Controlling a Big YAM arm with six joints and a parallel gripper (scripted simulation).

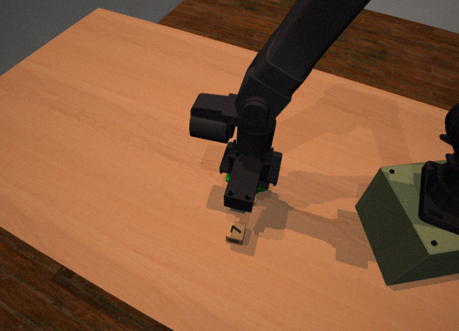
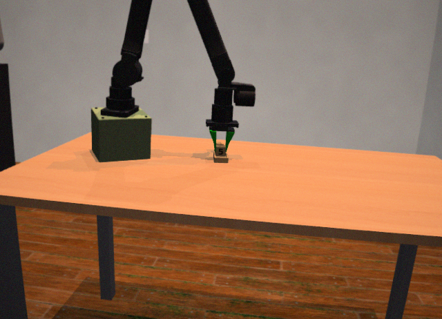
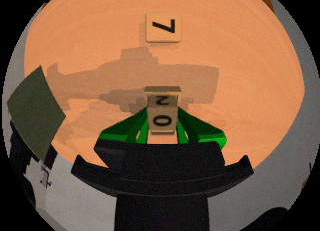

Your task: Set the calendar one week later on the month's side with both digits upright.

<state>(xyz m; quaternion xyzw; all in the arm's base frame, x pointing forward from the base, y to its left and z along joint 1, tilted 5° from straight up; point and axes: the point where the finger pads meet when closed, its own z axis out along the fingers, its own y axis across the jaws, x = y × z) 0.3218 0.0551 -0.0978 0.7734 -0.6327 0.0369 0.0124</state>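
Working outward from the wrist camera: gripper (image 1: 241,187) (image 2: 221,150) (image 3: 162,110) pointing down, its green fingers (image 2: 230,139) part closed, pinching a numbered block (image 2: 220,150) (image 3: 161,120) by its sides. From the wrist, a 0 shows nearer and a 2 beyond it, both lying sideways in that view; cannot tell whether these are two faces of one cube or two cubes. The exterior view reads a 5, upright, on the side facing that camera. Small tray (image 2: 221,159) (image 3: 162,89) right at the block's foot, its low wall showing below the 5; whether the block sits flat on the tray's floor is hard to make out. Farther out, past the tray in the wrist view, a loose cube (image 1: 235,232) (image 3: 163,27) rests on the table (image 1: 111,135) (image 2: 285,187) (image 3: 250,66), apart from tray and fingers, 7 uppermost; dark marking on one side, too small to read. Well off to one side, the green mounting block (image 1: 387,223) (image 2: 123,139) (image 3: 37,113) carries the base of the black arm (image 1: 277,61) (image 2: 214,34). Plank floor (image 1: 389,54) (image 2: 214,273) below the tabletop; plain grey wall (image 2: 303,76) behind everything in the exterior view.
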